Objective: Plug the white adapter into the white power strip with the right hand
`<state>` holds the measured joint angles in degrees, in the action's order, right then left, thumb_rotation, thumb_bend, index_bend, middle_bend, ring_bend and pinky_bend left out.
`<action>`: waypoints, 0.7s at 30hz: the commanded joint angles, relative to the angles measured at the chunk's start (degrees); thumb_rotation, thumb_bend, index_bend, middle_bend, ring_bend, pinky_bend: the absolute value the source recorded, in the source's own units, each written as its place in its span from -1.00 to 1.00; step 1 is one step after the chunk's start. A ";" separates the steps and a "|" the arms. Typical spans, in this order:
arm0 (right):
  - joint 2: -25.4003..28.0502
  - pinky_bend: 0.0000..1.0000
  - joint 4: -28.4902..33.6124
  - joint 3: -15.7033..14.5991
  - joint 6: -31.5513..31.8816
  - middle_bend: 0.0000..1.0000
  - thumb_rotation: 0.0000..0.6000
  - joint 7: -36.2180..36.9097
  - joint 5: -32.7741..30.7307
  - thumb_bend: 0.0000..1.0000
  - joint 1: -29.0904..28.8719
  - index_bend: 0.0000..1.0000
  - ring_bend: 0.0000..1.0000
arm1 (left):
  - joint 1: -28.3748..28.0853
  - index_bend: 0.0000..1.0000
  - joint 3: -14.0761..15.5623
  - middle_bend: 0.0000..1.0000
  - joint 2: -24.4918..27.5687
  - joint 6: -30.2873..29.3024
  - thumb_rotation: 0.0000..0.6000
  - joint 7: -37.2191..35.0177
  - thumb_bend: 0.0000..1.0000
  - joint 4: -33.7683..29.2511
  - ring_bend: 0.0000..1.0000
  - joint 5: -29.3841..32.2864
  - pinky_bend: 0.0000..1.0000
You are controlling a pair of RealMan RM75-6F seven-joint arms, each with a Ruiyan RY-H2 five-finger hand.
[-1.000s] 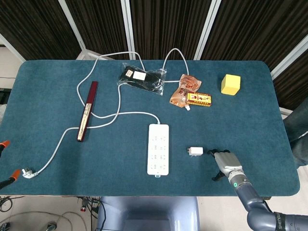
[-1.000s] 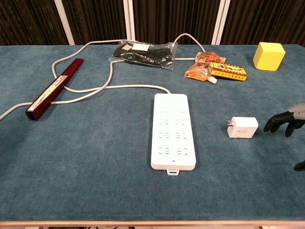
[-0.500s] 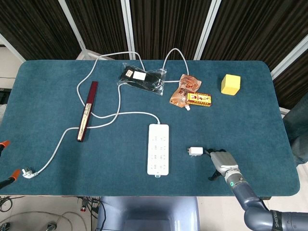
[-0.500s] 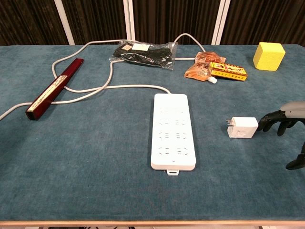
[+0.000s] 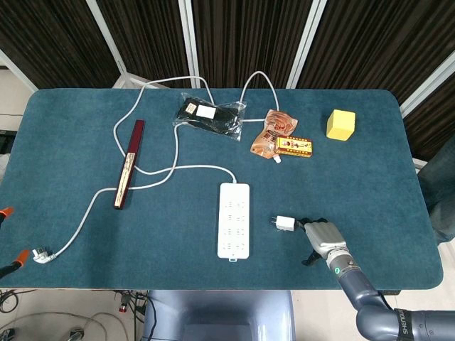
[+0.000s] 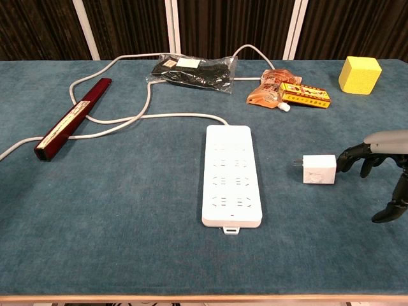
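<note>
The white adapter (image 5: 284,223) (image 6: 317,169) lies on the blue tabletop, its prongs pointing left toward the white power strip (image 5: 234,219) (image 6: 231,174). The strip lies flat near the table's front edge, a short gap left of the adapter. My right hand (image 5: 318,238) (image 6: 376,162) sits just right of the adapter. Its dark fingertips (image 6: 347,156) touch the adapter's right face, and the thumb hangs apart below them. Nothing is gripped in the hand. The left hand shows only at the left edge of the head view.
The strip's white cable (image 5: 163,170) loops across the left half of the table to a plug (image 5: 39,256) at the front left. A dark red bar (image 5: 129,163), a black bagged item (image 5: 210,116), orange snack packets (image 5: 279,136) and a yellow cube (image 5: 340,125) lie further back.
My right hand has moved left until its fingertips reach the adapter. The adapter has slid slightly left toward the power strip.
</note>
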<state>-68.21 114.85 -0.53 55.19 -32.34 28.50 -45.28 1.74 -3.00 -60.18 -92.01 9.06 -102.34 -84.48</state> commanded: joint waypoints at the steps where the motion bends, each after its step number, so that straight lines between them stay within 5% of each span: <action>1: 0.01 -0.73 0.24 0.08 0.25 -0.65 1.00 -0.11 -0.25 -0.57 -0.42 -0.63 -0.54 | -0.02 -0.67 -0.02 -1.00 0.01 0.05 1.00 0.02 -0.62 0.00 -1.00 0.08 -0.83; 21: -1.25 -0.73 2.18 1.48 2.17 -0.65 1.00 -3.23 -4.74 -0.57 -5.78 -0.63 -0.54 | 0.01 -0.67 -0.06 -1.00 0.13 -0.02 1.00 -0.23 -0.62 -0.04 -1.00 0.22 -0.83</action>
<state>-69.23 117.12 0.73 57.22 -35.30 24.21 -50.66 1.74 -3.06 -60.06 -92.02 8.85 -102.38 -84.27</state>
